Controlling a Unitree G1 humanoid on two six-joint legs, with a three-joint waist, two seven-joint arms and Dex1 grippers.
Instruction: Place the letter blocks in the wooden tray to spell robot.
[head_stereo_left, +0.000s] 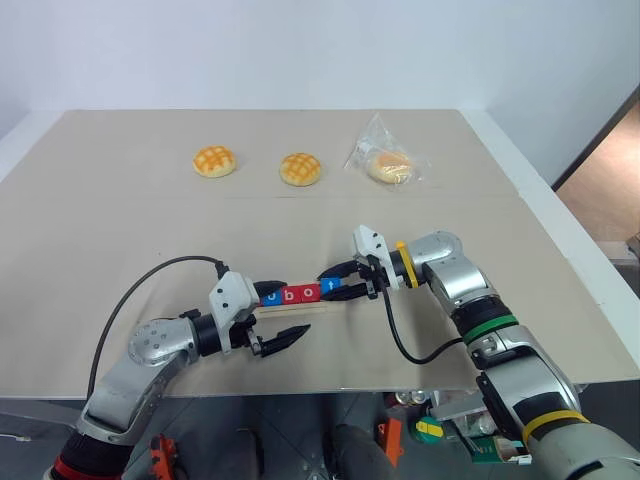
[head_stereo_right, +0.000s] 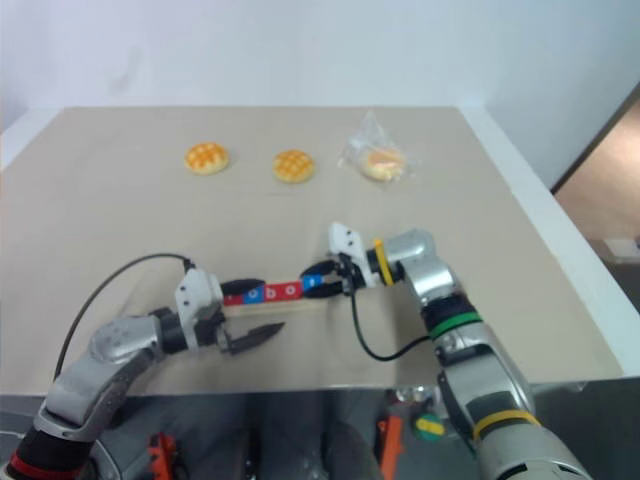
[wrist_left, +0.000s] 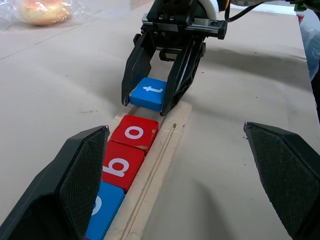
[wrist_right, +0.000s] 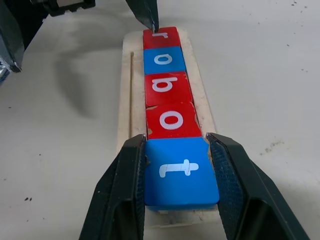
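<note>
The wooden tray (wrist_right: 127, 100) lies near the table's front edge. It holds a row of letter blocks: red r (wrist_right: 160, 37), blue o (wrist_right: 164, 60), red b (wrist_right: 167, 87) and red o (wrist_right: 172, 120). At the tray's right end, against the red o, is the blue t (wrist_right: 181, 172). My right gripper (head_stereo_left: 335, 283) is shut on its two sides. Whether the t lies flat in the groove I cannot tell. My left gripper (head_stereo_left: 293, 310) is open and straddles the tray's left end. One of its fingertips (wrist_right: 150, 17) is at the r block's outer edge.
Two round buns (head_stereo_left: 214, 161) (head_stereo_left: 300, 168) and a bagged bun (head_stereo_left: 385, 163) lie at the far side of the table. A black cable (head_stereo_left: 130, 295) loops from my left wrist. The table's front edge (head_stereo_left: 330, 390) is in front of the tray.
</note>
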